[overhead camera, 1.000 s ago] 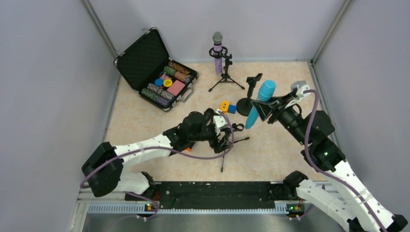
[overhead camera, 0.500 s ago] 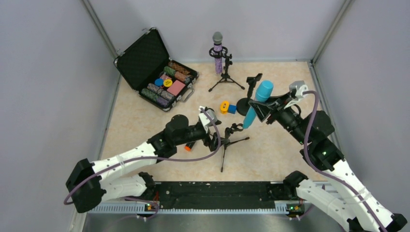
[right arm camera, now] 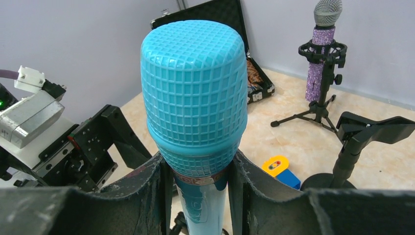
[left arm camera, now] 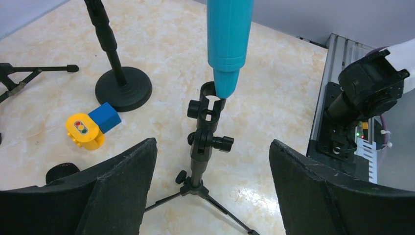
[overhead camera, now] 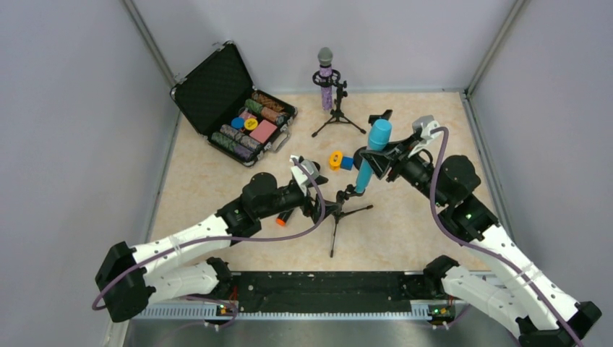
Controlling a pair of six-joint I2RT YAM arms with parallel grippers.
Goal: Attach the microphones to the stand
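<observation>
Center of the table, slightly right: light-blue microphone (overhead camera: 370, 155) held nearly upright, grille up, right gripper (overhead camera: 382, 160) clamped on its body just under the grille. Its lower tip sits at the open clip (left arm camera: 209, 100) on top of the small tripod stand (left arm camera: 204, 142); touching the clip rim or just inside, hard to tell. Left gripper (overhead camera: 316, 204) is raised near the height of that stand's top, on its left side, jaws spread wide, holding nothing, the stand's post in line with the gap.

Purple microphone (overhead camera: 326, 76) with silver grille stands upright in the far tripod stand (overhead camera: 337, 116) near the back wall. Black microphone (overhead camera: 283, 217) lies on the table under the left arm, only its orange end showing. Round-base stand (left arm camera: 123, 88) is just far of the small tripod, with a yellow toy block (left arm camera: 84, 129) and a blue block (left arm camera: 105, 116) touching each other beside its base.

Far left: open black case (overhead camera: 217, 87), lid up. Inside are patterned rolls, a pink square piece, a yellow disc and a blue disc.
</observation>
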